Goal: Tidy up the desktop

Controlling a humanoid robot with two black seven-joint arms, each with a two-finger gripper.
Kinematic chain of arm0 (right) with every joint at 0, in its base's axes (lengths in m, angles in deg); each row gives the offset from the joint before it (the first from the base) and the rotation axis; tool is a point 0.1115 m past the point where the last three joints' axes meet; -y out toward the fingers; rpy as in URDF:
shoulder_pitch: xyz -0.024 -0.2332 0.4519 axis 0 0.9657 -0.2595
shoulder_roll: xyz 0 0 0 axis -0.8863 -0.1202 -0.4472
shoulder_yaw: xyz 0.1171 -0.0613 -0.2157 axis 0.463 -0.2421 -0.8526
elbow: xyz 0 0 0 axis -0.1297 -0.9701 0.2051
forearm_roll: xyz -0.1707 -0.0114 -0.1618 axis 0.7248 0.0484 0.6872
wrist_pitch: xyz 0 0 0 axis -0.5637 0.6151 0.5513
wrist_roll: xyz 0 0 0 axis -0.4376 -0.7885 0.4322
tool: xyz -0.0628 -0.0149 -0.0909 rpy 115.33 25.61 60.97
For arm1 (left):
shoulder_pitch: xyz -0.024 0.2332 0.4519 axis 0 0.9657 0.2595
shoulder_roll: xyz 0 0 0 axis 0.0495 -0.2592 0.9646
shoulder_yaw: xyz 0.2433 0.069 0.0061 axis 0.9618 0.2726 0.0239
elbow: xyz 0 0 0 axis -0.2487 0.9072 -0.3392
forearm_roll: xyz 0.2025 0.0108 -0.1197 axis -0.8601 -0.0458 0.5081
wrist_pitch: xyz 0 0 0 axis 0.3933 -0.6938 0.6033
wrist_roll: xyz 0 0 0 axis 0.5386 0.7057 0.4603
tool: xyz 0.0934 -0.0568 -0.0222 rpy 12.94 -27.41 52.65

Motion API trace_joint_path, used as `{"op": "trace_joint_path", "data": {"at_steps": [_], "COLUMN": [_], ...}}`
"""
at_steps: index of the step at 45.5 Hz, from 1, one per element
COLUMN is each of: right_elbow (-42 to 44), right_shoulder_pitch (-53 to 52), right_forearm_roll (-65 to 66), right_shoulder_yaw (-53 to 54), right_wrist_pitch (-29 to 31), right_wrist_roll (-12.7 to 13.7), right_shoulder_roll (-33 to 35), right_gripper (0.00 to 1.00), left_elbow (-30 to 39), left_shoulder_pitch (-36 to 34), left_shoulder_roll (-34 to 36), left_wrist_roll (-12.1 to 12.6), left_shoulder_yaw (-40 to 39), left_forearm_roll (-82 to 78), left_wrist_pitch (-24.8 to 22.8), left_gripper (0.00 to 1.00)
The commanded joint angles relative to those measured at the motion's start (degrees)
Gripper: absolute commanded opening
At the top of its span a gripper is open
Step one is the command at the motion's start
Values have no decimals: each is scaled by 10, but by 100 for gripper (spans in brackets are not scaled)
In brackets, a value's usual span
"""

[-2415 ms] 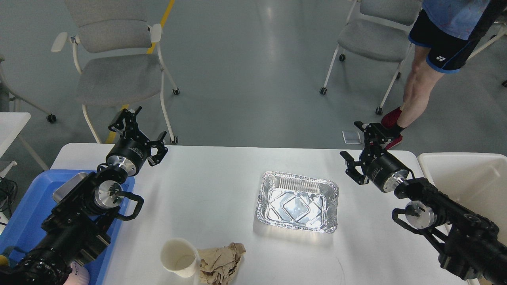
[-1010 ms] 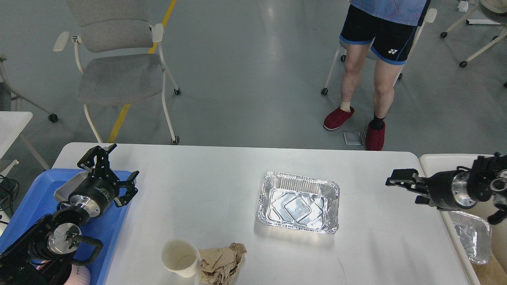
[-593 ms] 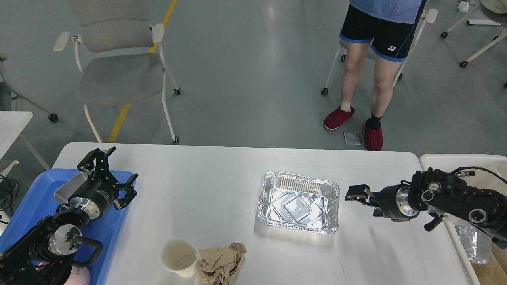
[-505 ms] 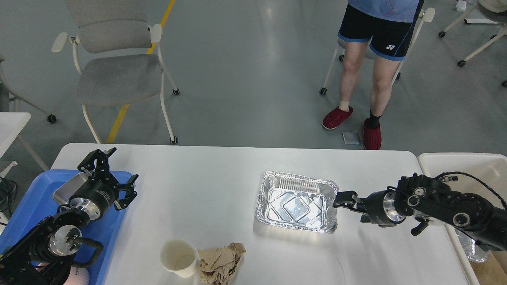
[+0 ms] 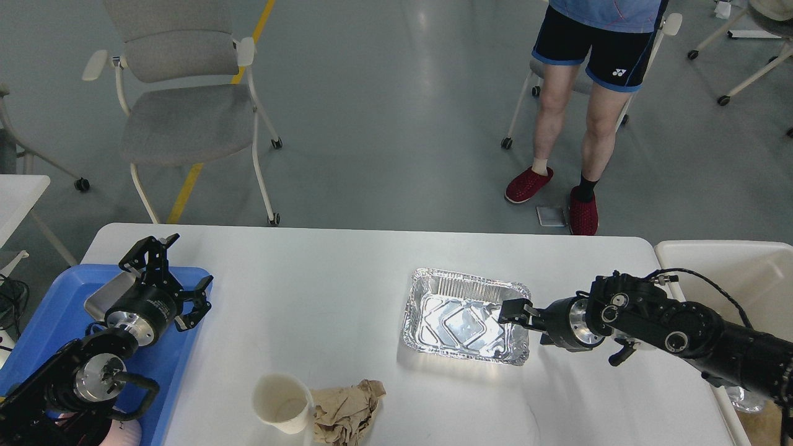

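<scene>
The white desktop [image 5: 334, 297] holds an empty foil tray [image 5: 461, 316] right of centre, a white paper cup [image 5: 282, 402] near the front edge, and a crumpled brown paper [image 5: 347, 412] touching the cup's right side. My right gripper [image 5: 526, 322] reaches in from the right. It is at the foil tray's right rim, with one finger [image 5: 513, 308] over the inside of the tray, and it looks open. My left gripper [image 5: 175, 271] is open and empty above the far right corner of the blue tray [image 5: 37, 347].
A metal dish [image 5: 102, 296] lies in the blue tray. A cream-white bin [image 5: 731, 266] stands at the table's right end. A person [image 5: 582, 93] stands beyond the far edge. A grey chair [image 5: 179, 105] stands at the far left.
My right arm has come down from above the desktop's right side, bringing its gripper to the foil tray's right rim. My left gripper has dropped back over the blue tray. The person has stepped left.
</scene>
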Motion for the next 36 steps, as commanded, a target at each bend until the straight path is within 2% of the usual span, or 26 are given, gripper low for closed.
{"op": "trace_joint_path", "data": {"at_steps": [1, 4, 6, 24, 36], "right_elbow": [10, 9, 6, -16, -41], "right_shoulder_pitch": [5, 10, 11, 6, -10], "right_forearm_roll": [-1, -1, -2, 0, 0], "right_shoulder_yaw": [0, 1, 1, 27, 31], "right_wrist_pitch": [3, 3, 3, 2, 2], "right_wrist_roll": [1, 1, 1, -2, -4], "right_shoulder_roll": [-6, -8, -9, -4, 35], "right_gripper": [26, 18, 0, 0, 0], "left_elbow": [0, 0, -1, -4, -4], "left_shoulder_pitch": [0, -1, -1, -1, 0], "left_shoulder_roll": [-4, -6, -7, -7, -7], "left_wrist_roll": [-1, -1, -1, -1, -1], "left_shoulder_yaw": [0, 0, 0, 0, 0], "left_forearm_roll": [-1, -1, -1, -2, -2], "left_wrist_pitch": [1, 2, 2, 2, 1], "left_gripper": [97, 97, 97, 97, 97]}}
